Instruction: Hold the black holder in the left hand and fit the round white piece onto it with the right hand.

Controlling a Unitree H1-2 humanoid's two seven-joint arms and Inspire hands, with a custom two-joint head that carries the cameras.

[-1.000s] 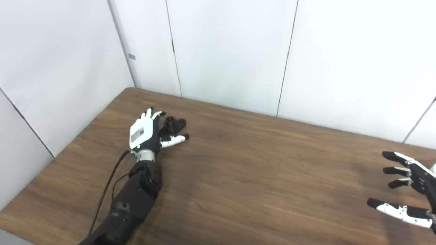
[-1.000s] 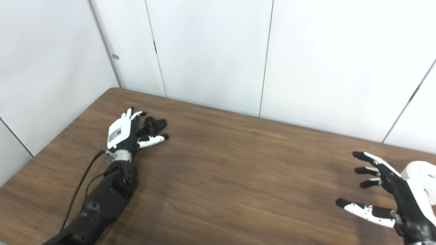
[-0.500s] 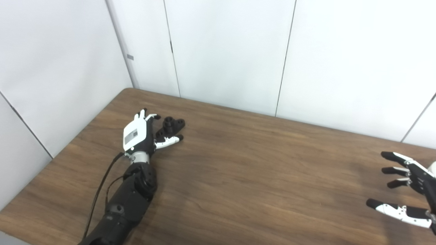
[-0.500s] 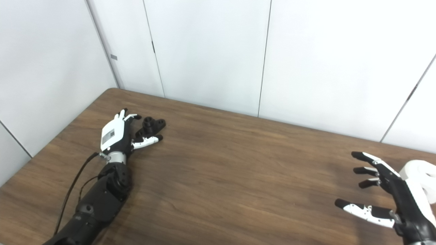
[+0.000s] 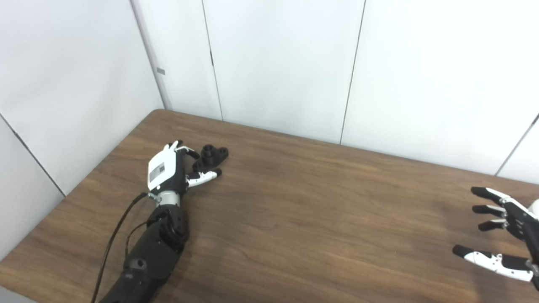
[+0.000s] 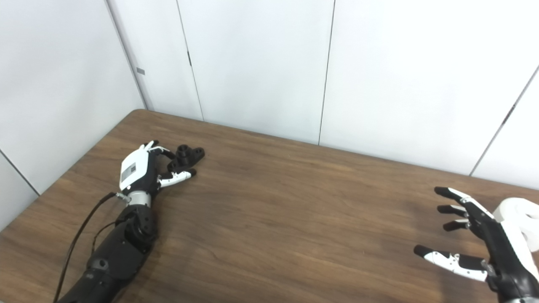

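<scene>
The black holder (image 5: 212, 154) lies flat on the brown table near its far left corner. My left hand (image 5: 173, 170) rests just left of the holder, fingers curling toward its near side and thumb stretched out below it, holding nothing. My right hand (image 6: 480, 246) hovers at the right edge with fingers spread, nothing in it. The round white piece (image 6: 516, 219) shows partly behind that hand in the right eye view; the hand hides a small part of it.
White wall panels (image 5: 278, 63) stand right behind the table's far edge (image 5: 294, 136) and along its left side. A black cable (image 5: 113, 235) runs beside the left forearm. Bare wood (image 5: 316, 219) spans the space between the hands.
My left hand has slid left and back toward me, off the holder, which has stayed in place. Its fingers have curled in a little. My right hand has barely moved.
</scene>
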